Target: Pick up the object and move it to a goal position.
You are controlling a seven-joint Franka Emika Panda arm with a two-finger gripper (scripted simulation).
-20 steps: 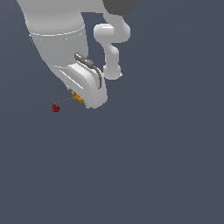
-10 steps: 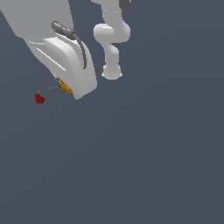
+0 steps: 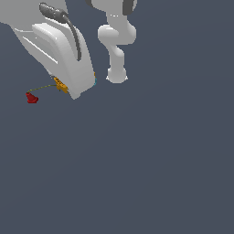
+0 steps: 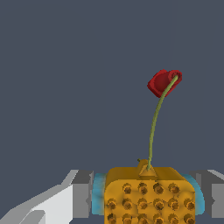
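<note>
While the grey ground fills most of the exterior view, we find everything of note gathered in the upper left of the frame. Farthest toward the exterior view's left sits a small red blob, and from it a thin greenish line runs rightward and slightly up to the object, a tiny orange-yellow block that peeks out from under the lower tip of the white gripper. Further right, near the top centre of the frame, we see the white jointed arm standing with its rounded foot on the ground, apart from the gripper. In the wrist view the object fills the lower middle of the picture, its orange face covered in small studs, with cyan pads pressed against both of its sides and grey fingers behind them; we read the gripper as clamped on the object. The line rises from the block's top edge in a curve to the red blob.
</note>
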